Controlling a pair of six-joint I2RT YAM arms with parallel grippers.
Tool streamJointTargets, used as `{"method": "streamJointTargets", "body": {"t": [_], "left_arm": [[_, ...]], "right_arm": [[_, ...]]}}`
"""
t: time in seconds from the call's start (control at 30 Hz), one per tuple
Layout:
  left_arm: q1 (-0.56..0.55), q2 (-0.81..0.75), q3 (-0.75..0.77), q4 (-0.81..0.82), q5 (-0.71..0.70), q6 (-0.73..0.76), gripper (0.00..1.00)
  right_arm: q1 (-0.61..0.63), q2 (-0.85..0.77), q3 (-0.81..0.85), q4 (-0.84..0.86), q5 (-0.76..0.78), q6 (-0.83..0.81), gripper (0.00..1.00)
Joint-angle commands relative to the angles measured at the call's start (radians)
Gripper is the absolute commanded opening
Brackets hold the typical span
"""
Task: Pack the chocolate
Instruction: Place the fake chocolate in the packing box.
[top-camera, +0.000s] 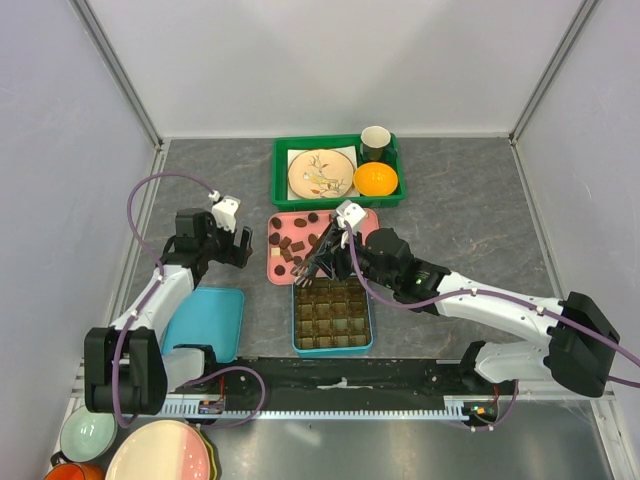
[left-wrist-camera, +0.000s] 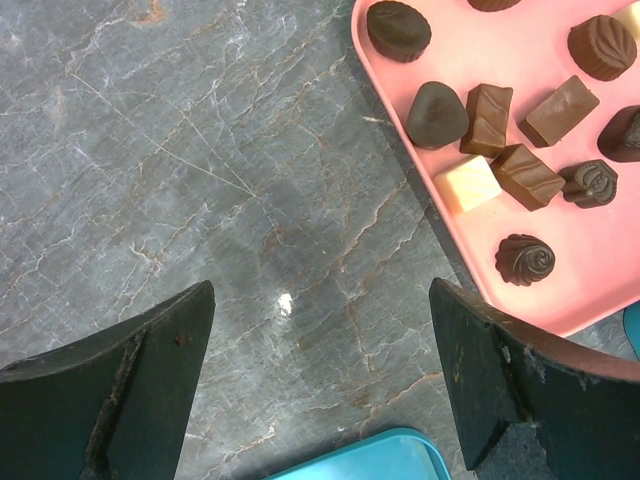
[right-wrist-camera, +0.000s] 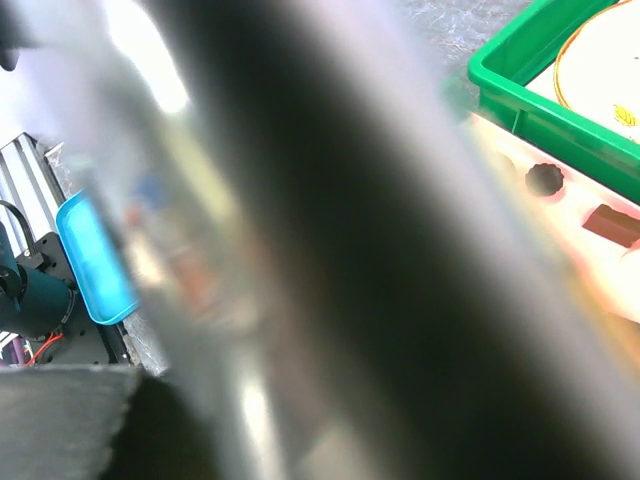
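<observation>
Pink tray (top-camera: 362, 222) held your chocolate (left-wrist-camera: 528, 176), your left gripper (left-wrist-camera: 320, 300) spread wide over grey table (left-wrist-camera: 200, 150) beside it, holding nothing, your right gripper (top-camera: 318, 265) sat at tray's near edge, grip couldn't be told.

Built of white link tubes w/ chunky black joint housings: left arm (top-camera: 160, 290), right arm (top-camera: 480, 300). Trailed by looping purple cables (top-camera: 165, 177). Capped at wrists w/ white cam blocks (top-camera: 228, 208). Left gripper (left-wrist-camera: 320, 290) fitted w/ black wedge-shaped fingers (left-wrist-camera: 130, 390), edges scuffed grey.
</observation>
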Motion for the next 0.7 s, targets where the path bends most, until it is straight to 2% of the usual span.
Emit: {"method": "streamJointTargets", "body": {"t": [0.0, 0.37, 0.67], "left_arm": [[0.003, -0.027, 0.002, -0.017, 0.023, 0.009, 0.95], [0.003, -0.033, 0.005, -0.022, 0.032, 0.015, 0.96], [0.003, -0.041, 0.0, -0.028, 0.035, 0.026, 0.96]], "right_arm": [[0.004, 0.0, -0.002, 0.055, 0.013, 0.023, 0.36], [0.006, 0.016, 0.016, 0.068, 0.006, 0.033, 0.46], [0.006, 0.007, 0.021, 0.07, 0.016, 0.031, 0.47]]}}
